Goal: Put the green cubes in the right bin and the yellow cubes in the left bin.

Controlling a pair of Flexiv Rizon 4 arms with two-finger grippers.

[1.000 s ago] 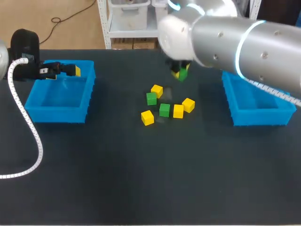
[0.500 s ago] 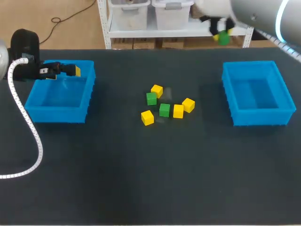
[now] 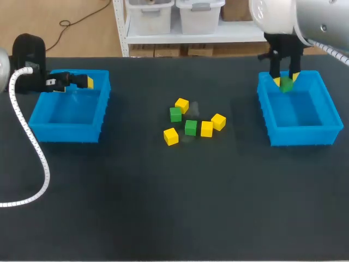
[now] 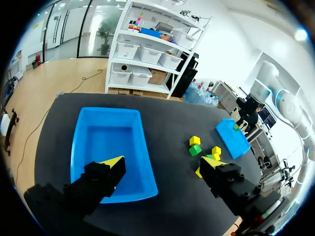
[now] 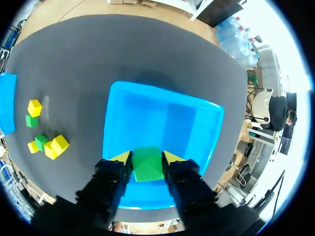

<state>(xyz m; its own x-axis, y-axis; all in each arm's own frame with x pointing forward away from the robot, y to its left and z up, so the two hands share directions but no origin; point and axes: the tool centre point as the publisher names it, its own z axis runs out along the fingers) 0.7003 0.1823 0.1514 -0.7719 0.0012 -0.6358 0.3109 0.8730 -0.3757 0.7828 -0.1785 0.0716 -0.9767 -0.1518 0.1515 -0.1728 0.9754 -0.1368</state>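
right wrist view: right gripper [image 5: 147,157] letting go of the small green cube [image 5: 147,168], blue plastic bin [image 5: 162,118] beneath it. left gripper [image 4: 162,163] has its fingers apart.

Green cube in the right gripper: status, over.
Right gripper letting go of green cube, over right bin. Left gripper open, empty, by left bin. Nothing in the way.

Three green cubes [image 3: 175,114] [image 3: 190,127] [image 3: 286,84]; four yellow cubes [image 3: 181,105] [image 3: 218,121] [image 3: 206,129] [image 3: 170,136]; two blue bins [image 3: 65,132] [image 3: 300,136].

Left claw [image 4: 162,164] spread wide; right claw [image 3: 285,82] (fingers straight down) letting go of green cube [image 5: 147,168].
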